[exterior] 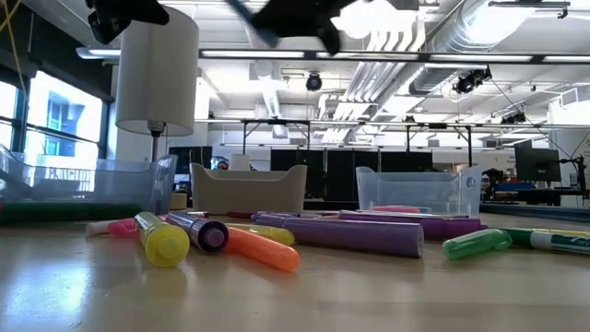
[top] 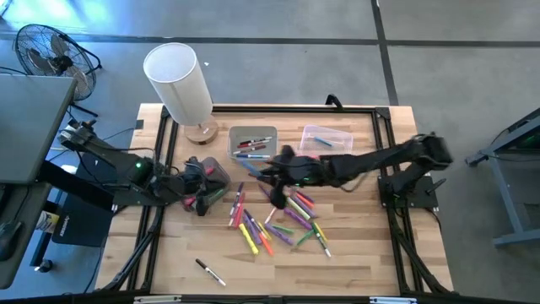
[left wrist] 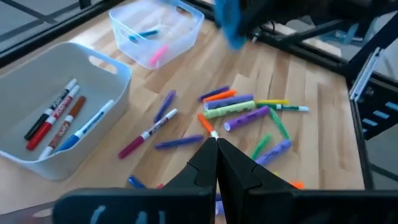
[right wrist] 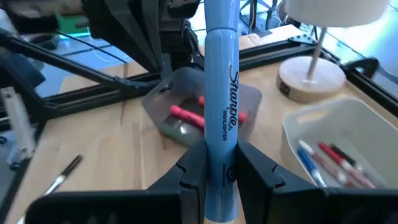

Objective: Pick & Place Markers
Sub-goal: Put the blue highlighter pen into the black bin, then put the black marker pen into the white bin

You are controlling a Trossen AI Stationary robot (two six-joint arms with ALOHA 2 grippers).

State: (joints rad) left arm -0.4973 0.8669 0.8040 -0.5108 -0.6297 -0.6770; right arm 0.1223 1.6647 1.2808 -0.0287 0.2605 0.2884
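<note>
Several markers (top: 278, 218) lie scattered on the wooden table's middle, seen up close in the low view (exterior: 263, 247). My right gripper (top: 268, 173) hovers above the table between the grey bin (top: 253, 142) and the pile, shut on a blue highlighter (right wrist: 221, 93). The grey bin holds red, black and blue markers (left wrist: 59, 118). A clear bin (top: 326, 138) holds a pink and a blue one. My left gripper (left wrist: 216, 149) is shut and empty, next to a third bin (top: 215, 173) with red and green markers. My right gripper pinches the blue highlighter's rear part (right wrist: 222, 168) between its two fingers (right wrist: 193, 171). The highlighter lies along the fingers and sticks out ahead of them toward the table's left. It is lifted clear of the table.
A white lamp (top: 181, 84) on a round wooden base stands at the far left of the table. A lone black marker (top: 211, 272) lies near the near edge. A black frame rail (top: 295, 108) runs around the table. A fan (top: 46, 51) stands on the floor.
</note>
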